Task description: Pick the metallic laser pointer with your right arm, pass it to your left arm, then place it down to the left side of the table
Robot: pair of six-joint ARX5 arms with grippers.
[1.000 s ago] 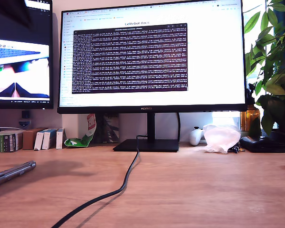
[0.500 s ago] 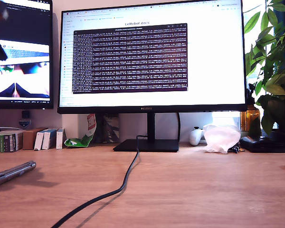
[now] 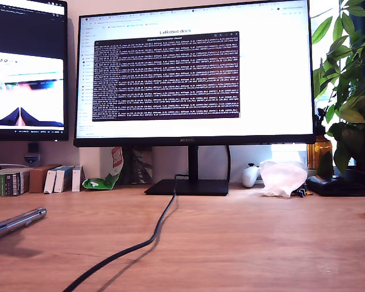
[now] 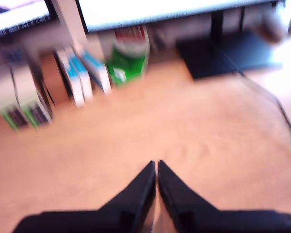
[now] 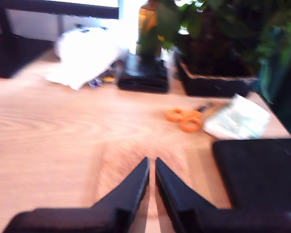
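Your laser pointer (image 3: 16, 222) lies on the worktop (image 3: 243, 237) at the exterior view's left, apart from both clenched, empty hands, first (image 4: 156, 167) and second (image 5: 152, 164).

Shiny silver laser pointer (image 3: 16, 222), light-brown grained table (image 3: 243, 243), black cable (image 3: 147, 243), orange scissors (image 5: 184, 118) (blurred)
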